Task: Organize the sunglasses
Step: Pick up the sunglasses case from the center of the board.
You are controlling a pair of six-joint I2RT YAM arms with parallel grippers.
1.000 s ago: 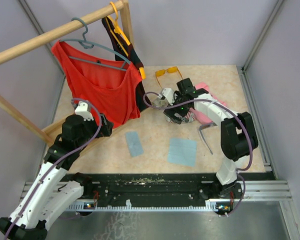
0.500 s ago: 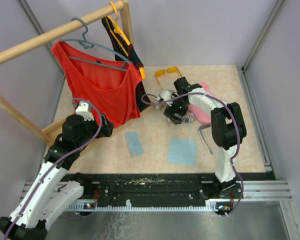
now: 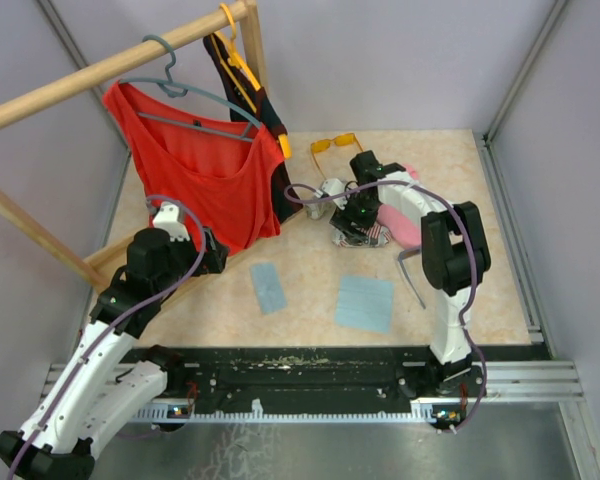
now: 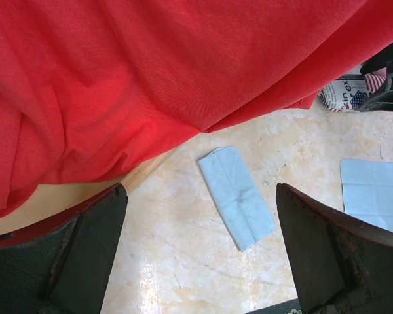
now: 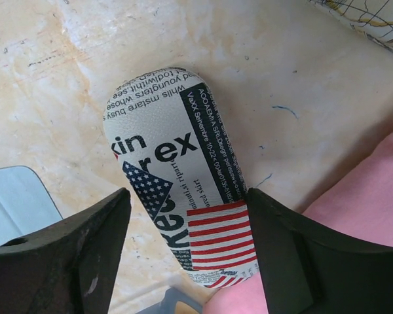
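Right gripper (image 5: 187, 196) partly open, straddling patterned glasses case (image 5: 177, 163); left gripper (image 4: 201, 190) open, empty, above cloth (image 4: 236, 196)

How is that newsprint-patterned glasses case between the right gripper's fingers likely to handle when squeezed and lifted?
The glasses case looks like a rigid, rounded shell, so it probably won't crumple. Its domed, smooth-looking sides may slip or twist in the right gripper, since it lies at an angle to it.
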